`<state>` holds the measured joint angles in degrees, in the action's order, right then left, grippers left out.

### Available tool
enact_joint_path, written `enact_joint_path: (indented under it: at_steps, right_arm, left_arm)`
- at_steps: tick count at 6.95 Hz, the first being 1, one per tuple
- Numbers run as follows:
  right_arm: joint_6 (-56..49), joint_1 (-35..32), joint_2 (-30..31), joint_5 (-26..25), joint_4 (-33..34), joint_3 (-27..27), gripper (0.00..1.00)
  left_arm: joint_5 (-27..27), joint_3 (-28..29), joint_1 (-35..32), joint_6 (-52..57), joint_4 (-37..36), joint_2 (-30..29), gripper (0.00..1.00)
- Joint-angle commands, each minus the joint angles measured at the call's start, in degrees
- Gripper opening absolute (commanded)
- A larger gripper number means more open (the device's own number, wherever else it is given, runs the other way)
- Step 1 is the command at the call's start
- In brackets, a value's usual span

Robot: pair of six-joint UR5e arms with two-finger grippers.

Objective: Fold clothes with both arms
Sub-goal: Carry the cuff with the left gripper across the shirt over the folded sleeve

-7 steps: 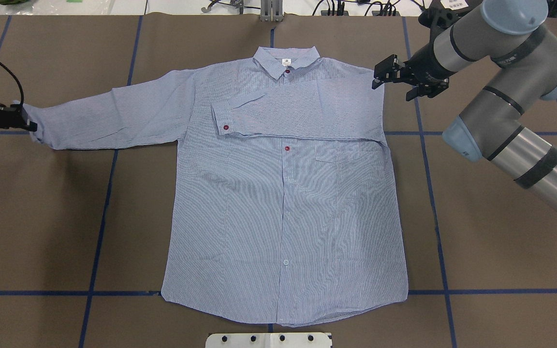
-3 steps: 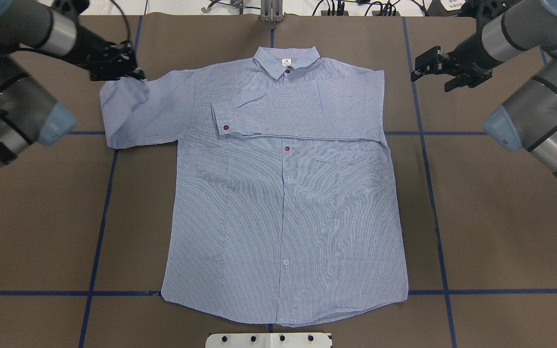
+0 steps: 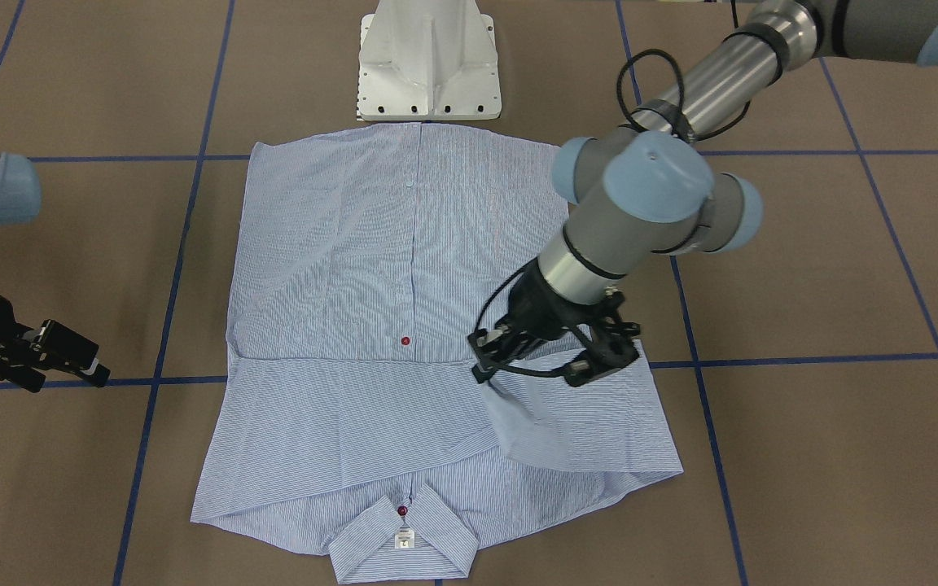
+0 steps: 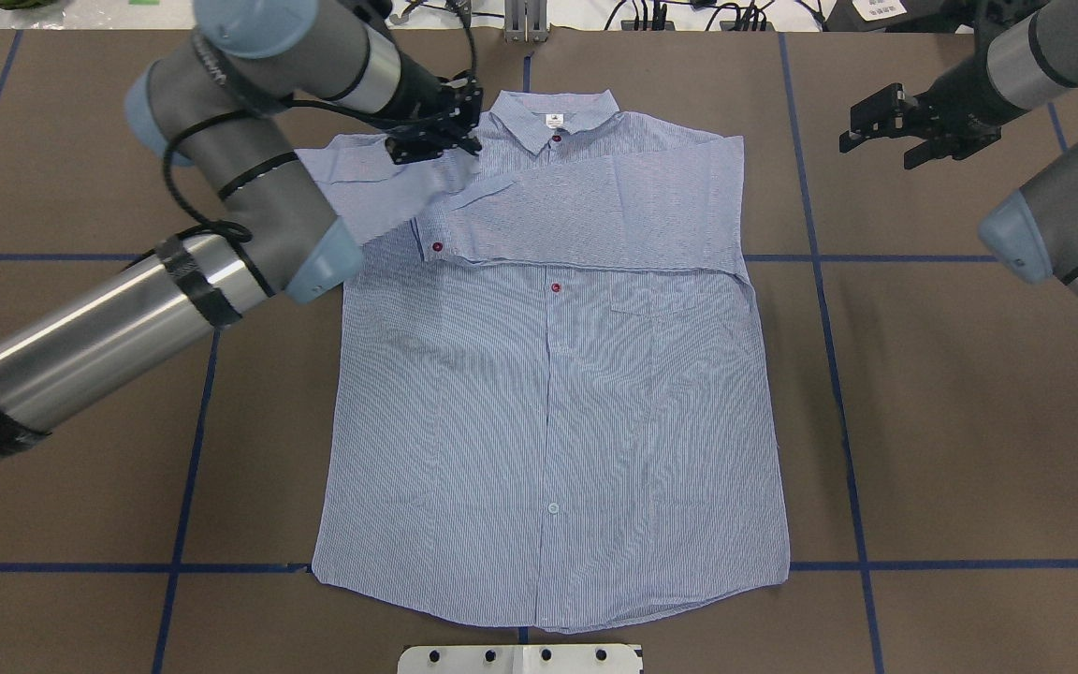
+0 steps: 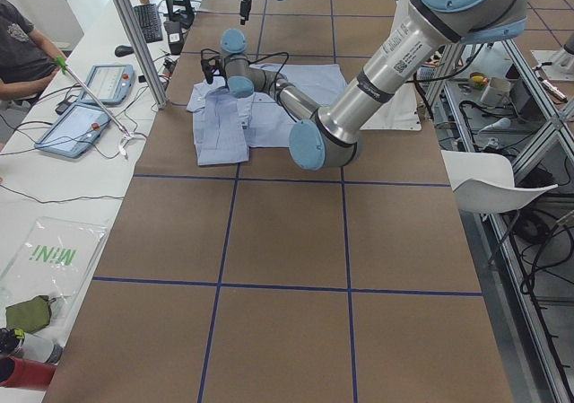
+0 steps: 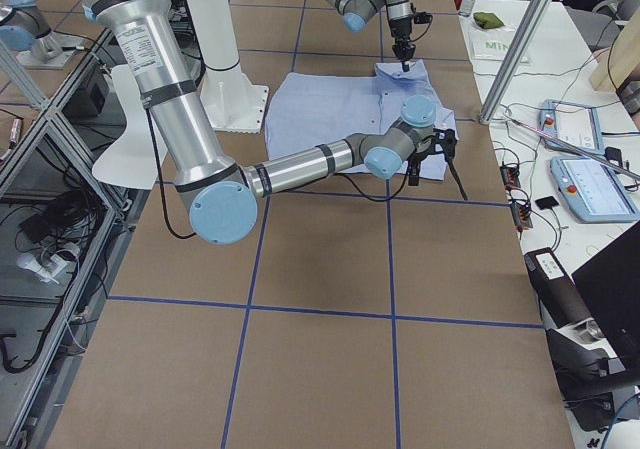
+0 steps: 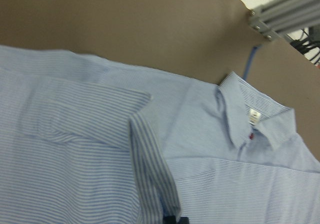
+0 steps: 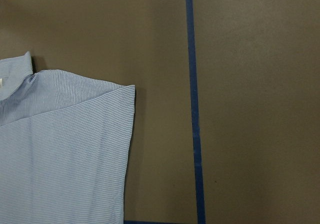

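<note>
The pinstriped shirt [image 4: 548, 393] lies flat, front up, on the brown table, collar [image 4: 553, 117] at the far side. One sleeve is folded across the chest, its cuff [image 4: 431, 239] near the middle. My left gripper [image 4: 450, 150] is shut on the other sleeve's cuff [image 7: 150, 154] and holds it just above the shirt's shoulder, beside the collar [image 7: 250, 119]. The front-facing view shows the sleeve hanging from that gripper [image 3: 501, 376]. My right gripper [image 4: 866, 117] is open and empty, off the shirt past its folded shoulder [image 8: 65, 144]; it also shows in the front-facing view [image 3: 78, 362].
The white pedestal base [image 4: 520, 658] stands at the near table edge by the shirt's hem. Blue tape lines [image 4: 838, 374] cross the brown table. An aluminium post [image 4: 525, 23] stands behind the collar. An operator's desk with tablets [image 5: 90, 107] runs along the far side.
My left gripper carried the outstretched sleeve from the far left inward, over the shoulder to beside the collar. My right gripper backed away to the right, off the shirt.
</note>
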<state>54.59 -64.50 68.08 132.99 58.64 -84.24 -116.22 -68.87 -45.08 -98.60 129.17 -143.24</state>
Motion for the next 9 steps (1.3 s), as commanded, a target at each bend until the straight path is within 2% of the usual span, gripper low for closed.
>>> enact_joint_path:
  at_steps: [1,5,7,8,9]
  right_arm:
    - [-0.36,-0.1,0.39,-0.27,-0.11,0.05,1.0]
    - [-0.28,-0.02,0.74,-0.45,-0.46,0.04,1.0]
    - [-0.36,-0.02,1.53,-0.19,-0.55,-0.04,1.0]
    - [-0.36,-0.02,1.53,-0.36,-0.55,0.04,1.0]
    - [-0.36,-0.02,1.71,-0.28,-0.55,0.13,1.0]
  left_arm:
    - [7.3,5.67,5.16,-1.94,-1.37,-8.54,0.0]
    - [14.6,6.55,12.02,-1.33,-0.94,-9.69,0.0]
    - [16.02,7.08,13.44,-1.15,-0.67,-10.04,0.0]
    - [17.86,9.61,14.49,-1.24,-0.67,-11.61,0.04]
    - [19.18,10.24,15.02,-1.24,-0.67,-12.5,0.34]
